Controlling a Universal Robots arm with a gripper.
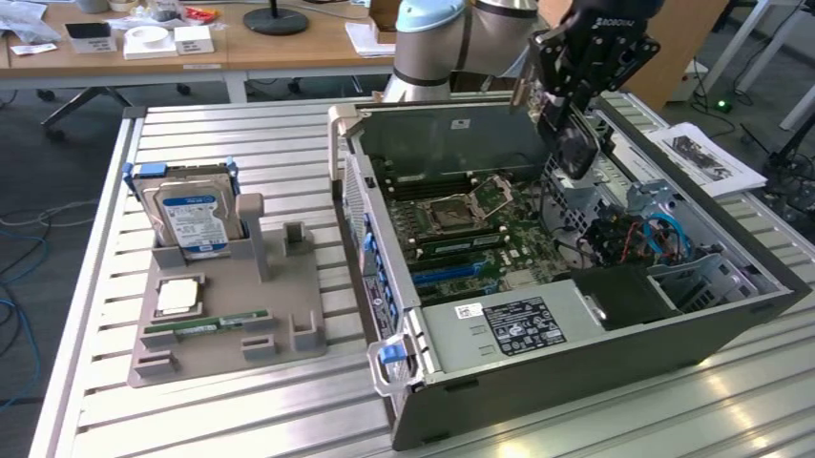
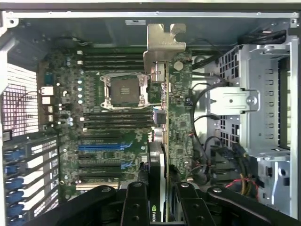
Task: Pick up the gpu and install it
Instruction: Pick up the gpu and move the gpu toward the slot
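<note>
Robotics lab, robot arm (image 1: 427, 38) at a slatted aluminium desk (image 1: 255, 134), opened computer tower (image 1: 574, 382) and grey parts fixture (image 1: 217, 343) on it, wooden office desks (image 1: 300, 48) behind, loose cables (image 1: 19, 219) on the floor.

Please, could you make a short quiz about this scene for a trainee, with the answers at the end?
1. True or false: the pincer holds the gpu over the open computer case.
2. Where is the hard drive? A) inside the case B) upright in the grey holder C) in the pincer
3. What colour is the memory stick lying on the holder?
Key: 1 true; 2 B; 3 green.
</note>
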